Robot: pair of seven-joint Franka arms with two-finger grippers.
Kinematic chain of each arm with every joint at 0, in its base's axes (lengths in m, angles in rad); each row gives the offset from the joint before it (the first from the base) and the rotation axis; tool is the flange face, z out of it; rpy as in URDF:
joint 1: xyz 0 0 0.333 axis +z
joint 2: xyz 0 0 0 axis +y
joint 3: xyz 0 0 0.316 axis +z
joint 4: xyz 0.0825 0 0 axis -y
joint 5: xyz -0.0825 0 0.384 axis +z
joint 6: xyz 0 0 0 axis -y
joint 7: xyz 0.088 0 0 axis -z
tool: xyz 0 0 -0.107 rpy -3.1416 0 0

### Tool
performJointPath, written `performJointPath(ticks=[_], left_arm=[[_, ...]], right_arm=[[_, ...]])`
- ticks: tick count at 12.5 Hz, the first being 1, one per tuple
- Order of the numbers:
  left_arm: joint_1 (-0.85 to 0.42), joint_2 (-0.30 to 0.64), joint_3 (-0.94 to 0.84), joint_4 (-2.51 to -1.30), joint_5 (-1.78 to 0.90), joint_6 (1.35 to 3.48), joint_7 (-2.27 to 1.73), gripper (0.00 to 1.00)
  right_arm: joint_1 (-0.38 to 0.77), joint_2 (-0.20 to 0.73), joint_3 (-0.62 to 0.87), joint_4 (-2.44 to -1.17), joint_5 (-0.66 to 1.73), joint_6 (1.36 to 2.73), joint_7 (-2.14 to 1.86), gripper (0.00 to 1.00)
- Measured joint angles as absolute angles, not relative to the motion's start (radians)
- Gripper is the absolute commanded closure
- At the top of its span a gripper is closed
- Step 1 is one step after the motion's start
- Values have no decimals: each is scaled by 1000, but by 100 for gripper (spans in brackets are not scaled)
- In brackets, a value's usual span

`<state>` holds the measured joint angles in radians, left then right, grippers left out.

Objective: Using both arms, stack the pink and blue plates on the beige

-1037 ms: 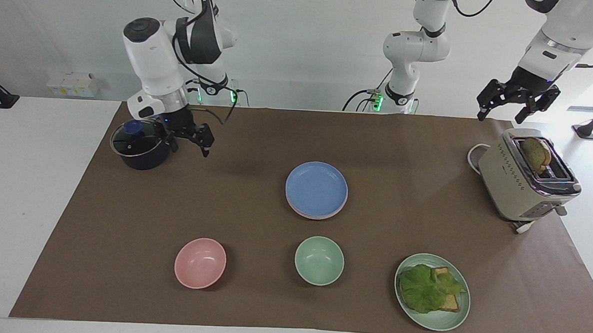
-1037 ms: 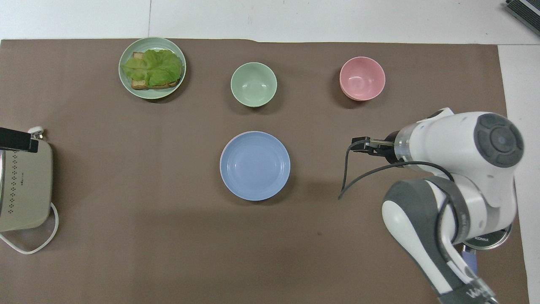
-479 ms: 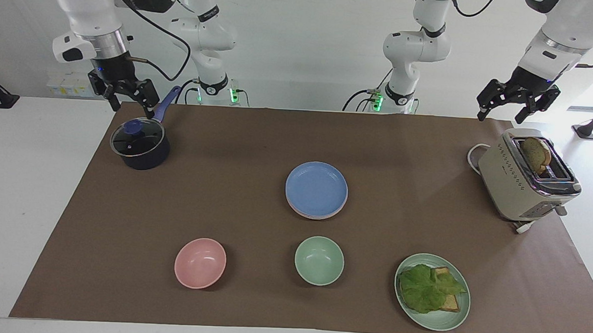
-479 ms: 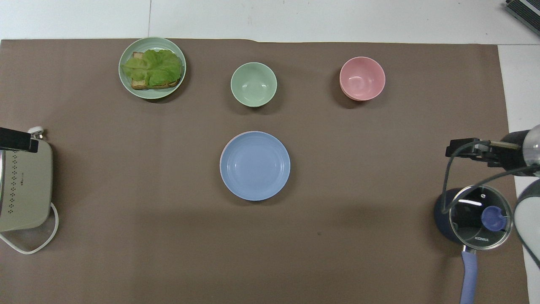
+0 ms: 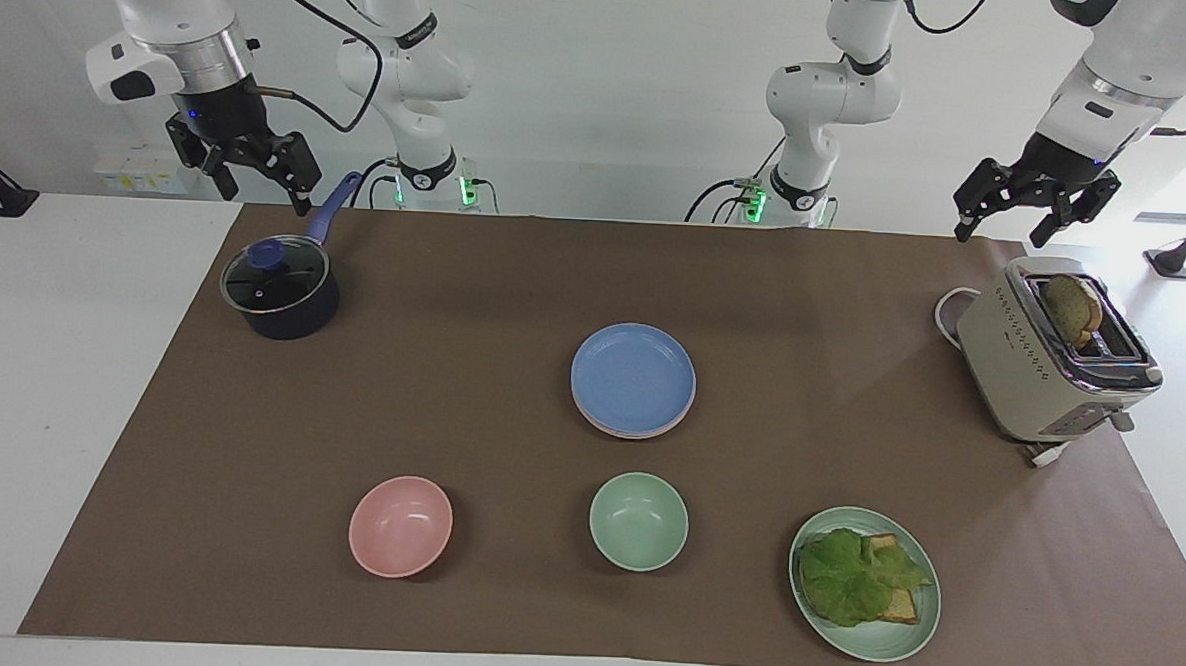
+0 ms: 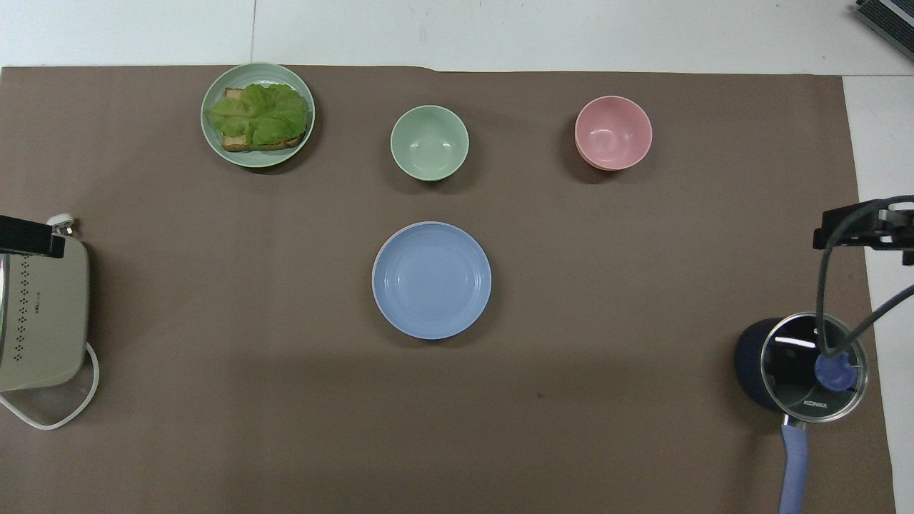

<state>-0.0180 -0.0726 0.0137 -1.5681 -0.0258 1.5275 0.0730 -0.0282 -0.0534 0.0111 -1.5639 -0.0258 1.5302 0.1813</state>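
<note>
Facing view first: we see the blue plate (image 5: 633, 377) on top of a stack in the middle of the brown mat (image 5: 515, 290), with the rim of the pink plate (image 5: 621, 430) showing just under its edge; we cannot make out a beige plate beneath them. Both our grippers are well apart from the stack, raised and holding nothing. Our right gripper (image 5: 255, 163) hangs with its fingers spread over the table's edge by the lidded saucepan (image 5: 280, 287), at the right arm's end. Our left gripper (image 5: 1034, 207) hangs open above the toaster (image 5: 1048, 353), which has a slice of bread (image 5: 1071, 309) in its slot. Farther from the robots than the stack sit a pink bowl (image 5: 400, 525), a green bowl (image 5: 639, 521) and a green plate (image 5: 880, 641) with lettuce on toast.
</note>
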Motion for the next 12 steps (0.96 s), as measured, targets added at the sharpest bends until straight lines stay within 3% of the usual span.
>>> performJointPath(ticks=[3,12], left_arm=[[-18,-73,14,-1568,-26,1528,73,0],[-18,-73,14,-1568,-26,1528,73,0]], right_arm=[[15,-50,13,-1561,-26,1531,184,0],[7,-49,6,-1560,-26,1531,160,0]])
